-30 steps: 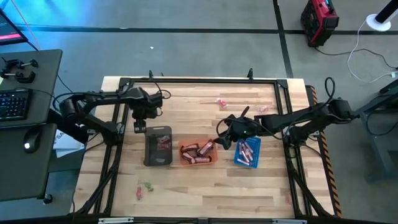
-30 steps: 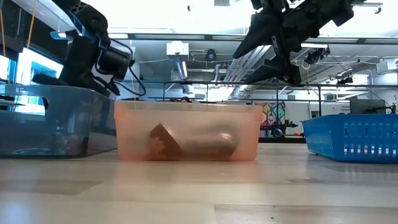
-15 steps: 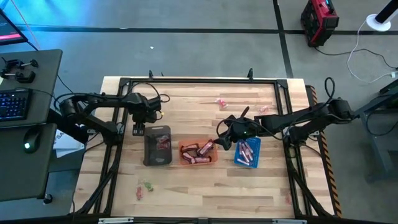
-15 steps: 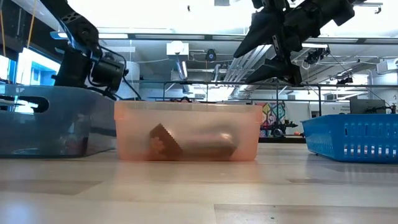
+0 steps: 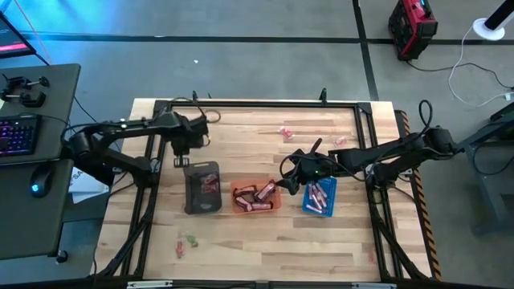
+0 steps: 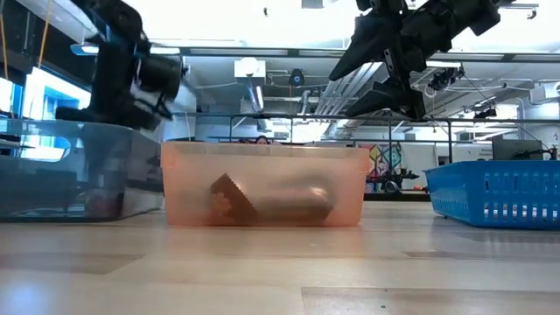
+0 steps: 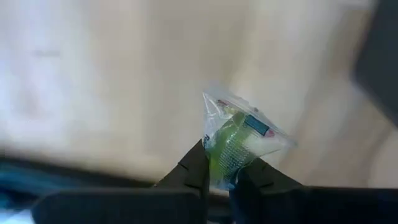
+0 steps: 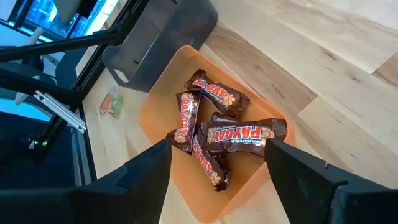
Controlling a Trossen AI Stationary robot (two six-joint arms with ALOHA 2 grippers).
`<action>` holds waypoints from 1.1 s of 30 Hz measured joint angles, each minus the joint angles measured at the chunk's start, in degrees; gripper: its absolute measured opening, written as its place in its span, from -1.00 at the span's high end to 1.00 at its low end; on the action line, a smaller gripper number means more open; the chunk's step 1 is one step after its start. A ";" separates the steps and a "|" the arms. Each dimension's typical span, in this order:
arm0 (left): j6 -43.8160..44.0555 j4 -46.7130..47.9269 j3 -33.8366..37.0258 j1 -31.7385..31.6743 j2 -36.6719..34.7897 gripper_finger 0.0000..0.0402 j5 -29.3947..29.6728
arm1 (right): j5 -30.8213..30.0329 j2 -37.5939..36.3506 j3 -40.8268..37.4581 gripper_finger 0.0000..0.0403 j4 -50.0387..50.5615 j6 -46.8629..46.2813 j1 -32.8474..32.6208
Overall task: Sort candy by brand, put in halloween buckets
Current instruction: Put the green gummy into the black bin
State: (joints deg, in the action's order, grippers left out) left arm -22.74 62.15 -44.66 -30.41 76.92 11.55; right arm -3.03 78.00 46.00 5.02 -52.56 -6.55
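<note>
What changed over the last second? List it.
The left tool dipped beside the grey bucket half a second ago, shut on a green candy and has risen again, ending a little farther from it. That candy was picked up; none was dropped. The right tool stayed open above the orange bucket; the buckets, including the blue bucket, and their candy did not move.

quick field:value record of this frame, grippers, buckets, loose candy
left gripper: shut on green candy, past the grey bucket
right gripper: open, empty, over the orange bucket
orange bucket contents: brown PayDay bars
blue bucket: pink/red pieces
loose candy: a few pieces on the table, both far and near side
</note>
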 joint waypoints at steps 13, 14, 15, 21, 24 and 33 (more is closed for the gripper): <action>30.54 4.52 -9.06 5.37 -17.79 0.92 -16.66 | 2.61 0.00 0.00 -0.25 0.04 0.07 -1.26; 32.65 4.16 -8.62 7.33 -19.34 0.92 -19.54 | 2.62 0.00 0.00 -0.25 0.04 0.07 -1.49; 34.98 4.13 -8.18 9.52 -20.67 0.91 -21.42 | 2.62 0.00 0.00 -0.25 0.06 0.07 -1.71; 49.11 2.74 -5.07 26.41 -24.16 0.90 -23.07 | 2.62 0.00 0.00 -0.25 0.35 0.42 -1.88; 57.21 -3.72 -2.32 35.06 -23.52 0.89 -23.06 | 2.63 0.00 0.00 -0.25 0.36 1.56 -1.88; 58.97 -10.10 -0.48 43.35 -18.98 0.43 -17.87 | 2.75 0.00 0.02 -0.25 0.64 2.04 -1.86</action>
State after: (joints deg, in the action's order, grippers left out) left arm 36.23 52.05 -45.15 12.94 57.95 -6.32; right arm -0.28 78.00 46.02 5.66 -50.52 -8.40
